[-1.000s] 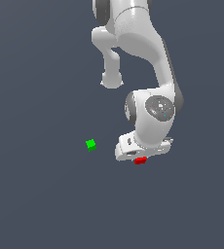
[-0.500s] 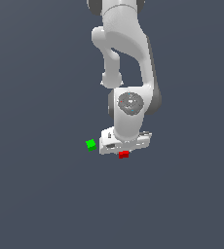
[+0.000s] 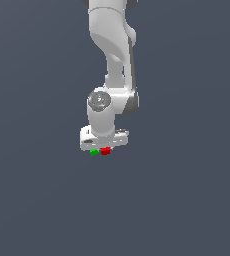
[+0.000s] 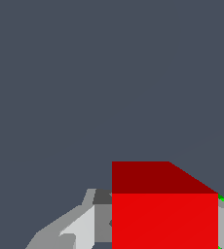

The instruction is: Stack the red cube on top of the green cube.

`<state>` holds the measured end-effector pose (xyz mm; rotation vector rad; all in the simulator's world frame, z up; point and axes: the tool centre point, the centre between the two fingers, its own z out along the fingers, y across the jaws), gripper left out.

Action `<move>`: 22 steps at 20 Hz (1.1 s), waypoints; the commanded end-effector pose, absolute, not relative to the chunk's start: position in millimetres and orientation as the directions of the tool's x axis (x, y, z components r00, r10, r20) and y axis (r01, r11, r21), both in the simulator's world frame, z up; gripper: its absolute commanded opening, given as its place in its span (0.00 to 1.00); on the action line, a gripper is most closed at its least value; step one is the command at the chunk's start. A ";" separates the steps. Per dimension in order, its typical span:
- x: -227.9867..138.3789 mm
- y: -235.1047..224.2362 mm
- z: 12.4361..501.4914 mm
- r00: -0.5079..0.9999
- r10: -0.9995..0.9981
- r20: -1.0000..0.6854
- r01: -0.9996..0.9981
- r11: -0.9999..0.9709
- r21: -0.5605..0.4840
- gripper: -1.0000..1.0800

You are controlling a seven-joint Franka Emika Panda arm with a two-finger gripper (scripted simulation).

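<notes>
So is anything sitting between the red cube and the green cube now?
Nothing visible. The red cube sits in the gripper, right beside the green cube in the exterior view; only bare floor surrounds them.

Readable text: none in either view.
Red cube [image 3: 105,151]: plain faces, no mark or number.
Green cube [image 3: 93,152]: plain, no label.
Robot arm [image 3: 109,60]: white shell, no brand or lettering that can be read.
Ground [image 3: 187,200]: bare grey, no signs.
</notes>
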<state>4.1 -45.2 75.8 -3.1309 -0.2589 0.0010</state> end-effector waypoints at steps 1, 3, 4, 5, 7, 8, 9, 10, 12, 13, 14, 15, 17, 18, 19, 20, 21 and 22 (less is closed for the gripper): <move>-6.2 -65.7 71.1 0.986 0.165 0.000 0.165 -0.986 0.000 0.00; -12.8 -79.8 67.6 0.986 0.165 0.000 0.165 -0.986 0.000 0.00; -15.6 -85.8 65.9 0.986 0.165 0.000 0.165 -0.986 0.000 0.00; -18.0 -91.3 64.6 0.986 0.165 0.000 0.165 -0.986 0.000 0.00; -21.8 -100.0 62.5 0.986 0.165 0.000 0.165 -0.986 0.000 0.00; -23.2 -103.2 61.7 0.986 0.165 0.000 0.165 -0.986 0.000 0.00; -24.2 -105.8 61.0 0.986 0.165 0.000 0.165 -0.986 0.000 0.00; -25.0 -107.6 60.6 0.986 0.165 0.000 0.165 -0.986 0.000 0.00; -25.6 -109.0 60.2 0.986 0.165 0.000 0.165 -0.986 0.000 0.00; -25.6 -109.0 60.2 0.986 0.165 0.000 0.165 -0.986 0.000 0.96; -25.6 -109.0 60.2 0.986 0.165 0.000 0.165 -0.986 0.000 0.96; -25.6 -109.0 60.2 0.986 0.165 0.000 0.165 -0.986 0.000 0.96; -25.6 -109.0 60.2 0.986 0.165 0.000 0.165 -0.986 0.000 0.96; -25.6 -109.0 60.2 0.986 0.165 0.000 0.165 -0.986 0.000 0.96; -25.6 -109.0 60.2 0.986 0.165 0.000 0.165 -0.986 0.000 0.96; -25.6 -109.0 60.2 0.986 0.165 0.000 0.165 -0.986 0.000 0.96; -25.6 -109.0 60.2 0.986 0.165 0.000 0.165 -0.986 0.000 0.96; -25.6 -109.0 60.2 0.986 0.165 0.000 0.165 -0.986 0.000 0.96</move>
